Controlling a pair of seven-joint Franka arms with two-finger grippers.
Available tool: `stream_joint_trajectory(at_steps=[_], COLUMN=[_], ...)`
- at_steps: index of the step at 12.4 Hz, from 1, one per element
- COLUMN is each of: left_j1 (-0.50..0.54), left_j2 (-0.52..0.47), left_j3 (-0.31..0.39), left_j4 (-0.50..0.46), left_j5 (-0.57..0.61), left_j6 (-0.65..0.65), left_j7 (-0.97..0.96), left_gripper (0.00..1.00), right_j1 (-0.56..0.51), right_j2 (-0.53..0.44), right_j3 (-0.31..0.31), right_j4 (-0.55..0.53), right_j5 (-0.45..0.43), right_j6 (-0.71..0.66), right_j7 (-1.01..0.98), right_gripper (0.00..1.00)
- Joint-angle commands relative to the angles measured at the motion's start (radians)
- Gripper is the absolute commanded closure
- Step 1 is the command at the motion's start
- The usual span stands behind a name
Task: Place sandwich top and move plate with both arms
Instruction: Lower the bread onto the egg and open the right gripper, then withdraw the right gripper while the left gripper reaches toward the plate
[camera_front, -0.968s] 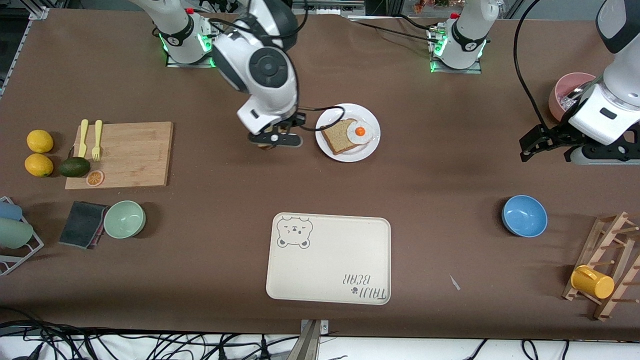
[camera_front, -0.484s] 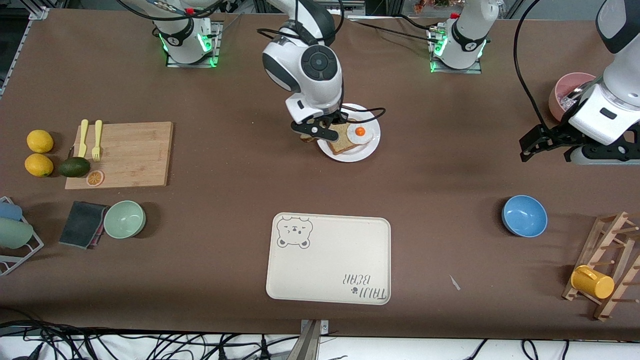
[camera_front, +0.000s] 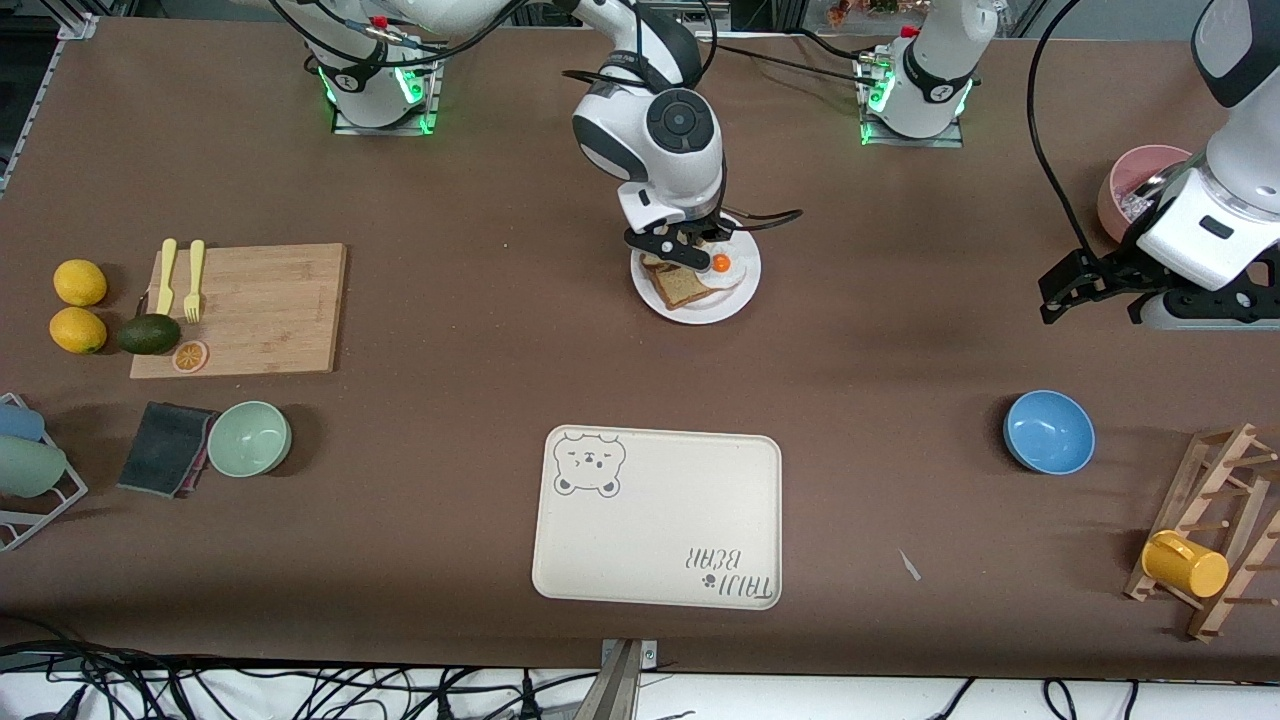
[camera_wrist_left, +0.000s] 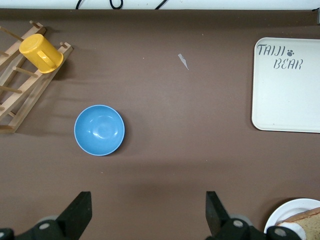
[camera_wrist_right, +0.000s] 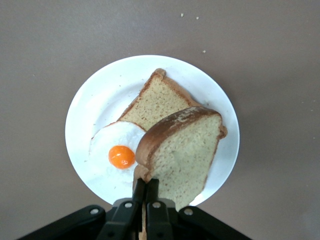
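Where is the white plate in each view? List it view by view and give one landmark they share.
Front view: the white plate sits under the right gripper, between the robot bases and the cream bear tray.
Left wrist view: only a sliver of its rim shows at a picture corner.
Right wrist view: it fills the centre, under the held sandwich top.
Shared landmark: the egg-topped bread slice.

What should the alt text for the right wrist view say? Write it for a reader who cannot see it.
The right gripper, shut on the sandwich top, holds the tilted slice over a white plate. On the plate lie a darker bread slice and a fried egg, partly covered by the held slice; brown table surrounds the plate.
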Motion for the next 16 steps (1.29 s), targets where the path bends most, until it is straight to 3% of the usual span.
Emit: stream_joint_trajectory(at_steps=[1, 2, 3, 4, 5, 8, 11, 14, 16], left_j1=[0.003, 0.003, 0.003, 0.003, 0.003, 0.003, -0.001, -0.023, -0.050], left_j2=[0.007, 0.007, 0.007, 0.007, 0.007, 0.012, 0.027, 0.092, 0.131], left_j3=[-0.007, -0.007, -0.007, -0.007, -0.007, -0.007, -0.011, -0.018, -0.044], left_j4=[0.017, 0.017, 0.017, 0.017, 0.017, 0.017, 0.017, 0.014, 0.014], left_j5=[0.026, 0.026, 0.026, 0.026, 0.026, 0.026, 0.026, 0.011, -0.017], left_j6=[-0.003, -0.003, -0.003, -0.003, -0.003, -0.003, -0.004, -0.014, -0.012], left_j7=[-0.005, -0.007, -0.005, -0.007, -0.007, -0.005, 0.007, 0.009, 0.009], left_gripper=[0.00, 0.00, 0.00, 0.00, 0.00, 0.00, 0.00, 0.00, 0.00], right_j1=[0.014, 0.014, 0.014, 0.014, 0.014, 0.014, 0.004, -0.090, -0.165], right_j2=[0.037, 0.045, 0.048, 0.053, 0.057, 0.051, 0.047, 0.025, -0.017], right_j3=[-0.025, -0.043, -0.057, -0.063, -0.068, -0.071, -0.072, -0.066, -0.065], right_j4=[0.041, 0.041, 0.042, 0.048, 0.062, 0.093, 0.204, 0.321, 0.325], right_j5=[-0.033, -0.033, -0.033, -0.033, -0.035, -0.038, -0.036, -0.024, -0.022], right_j6=[0.000, 0.013, 0.029, 0.029, 0.021, -0.008, -0.161, -0.386, -0.460], right_j7=[0.010, -0.002, -0.017, -0.021, -0.022, -0.022, -0.054, -0.264, -0.411], right_gripper=[1.00, 1.00, 0.80, 0.15, 0.00, 0.00, 0.00, 0.00, 0.00])
